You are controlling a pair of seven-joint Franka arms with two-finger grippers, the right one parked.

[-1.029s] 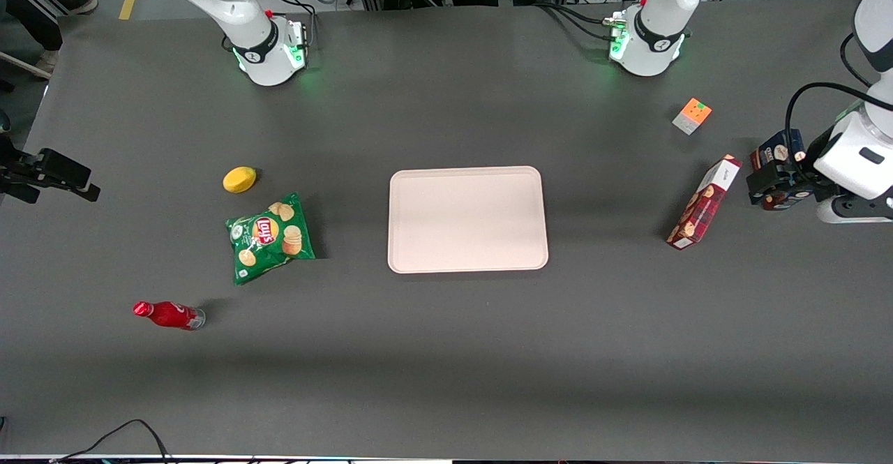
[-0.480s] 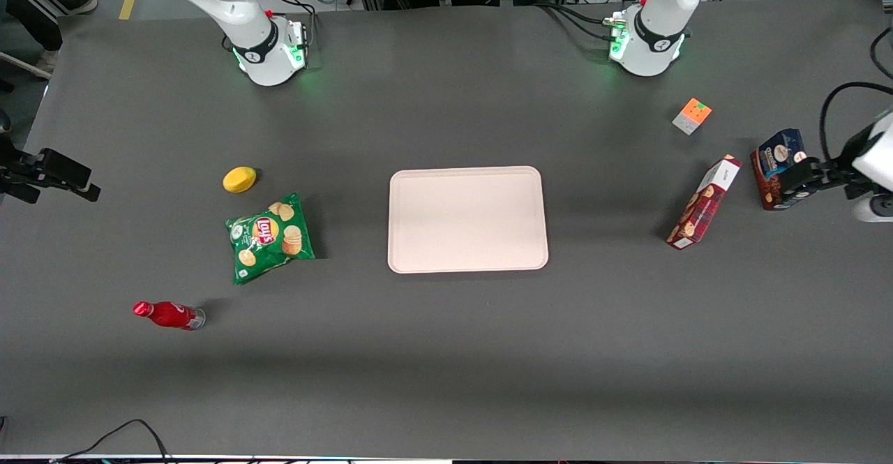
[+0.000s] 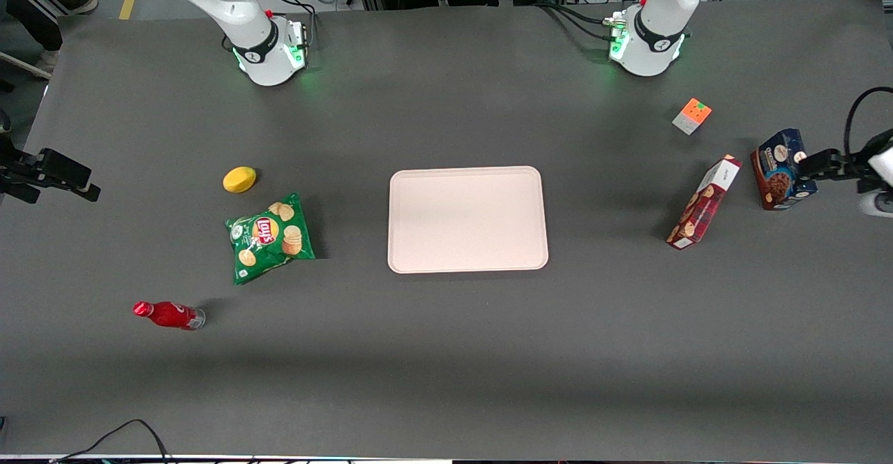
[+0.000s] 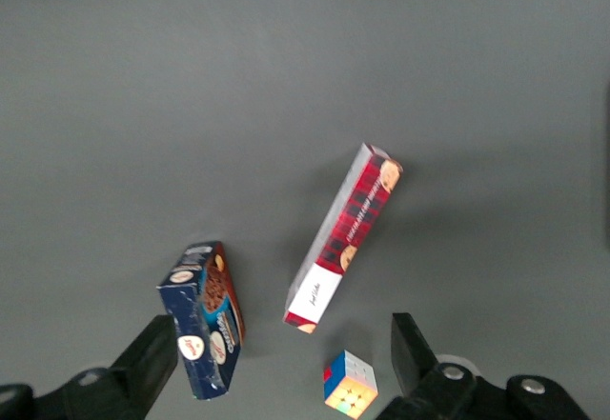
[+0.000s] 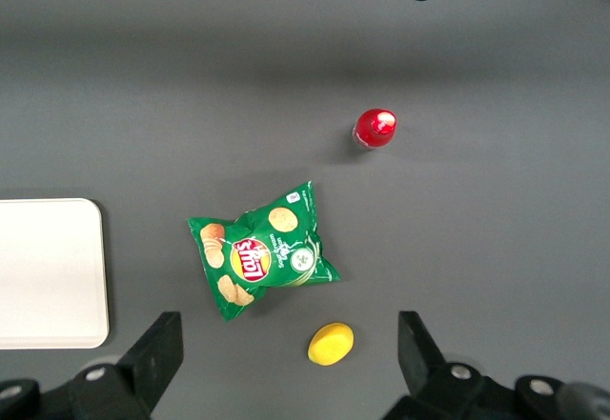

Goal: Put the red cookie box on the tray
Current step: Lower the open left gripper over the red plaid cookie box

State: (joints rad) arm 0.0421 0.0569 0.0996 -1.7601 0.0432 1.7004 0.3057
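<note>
Gripper (image 4: 276, 368) empty, fingers spread wide, hovering at the working arm's end of the tabletop (image 3: 446, 352), just beside the blue cookie box (image 3: 781, 169). In the front view the dark gripper and part of the white arm reach in from the edge.

Red cookie box (image 3: 703, 202) lies on the tabletop, untouched, between the tray (image 3: 467, 218) and the blue box, apart from both. From the gripper it lies toward the tray, with the blue box in between or nearly so. Long axis runs diagonal: white end panel farther from the front camera, other end nearer and angled toward the tray. Wrist view shows the same box (image 4: 343, 237) slanted, so the finger line is not square to it.

Tray sits mid-table, bare, well apart from the red box. Small colour cube (image 3: 691, 115) rests near the working arm's base.

Judgement: reach stage, nothing grasped yet. Next move needs the gripper to shift toward the tray past the blue box, turn so fingers close across the slim width, then descend. Risk: clipping the blue box.
</note>
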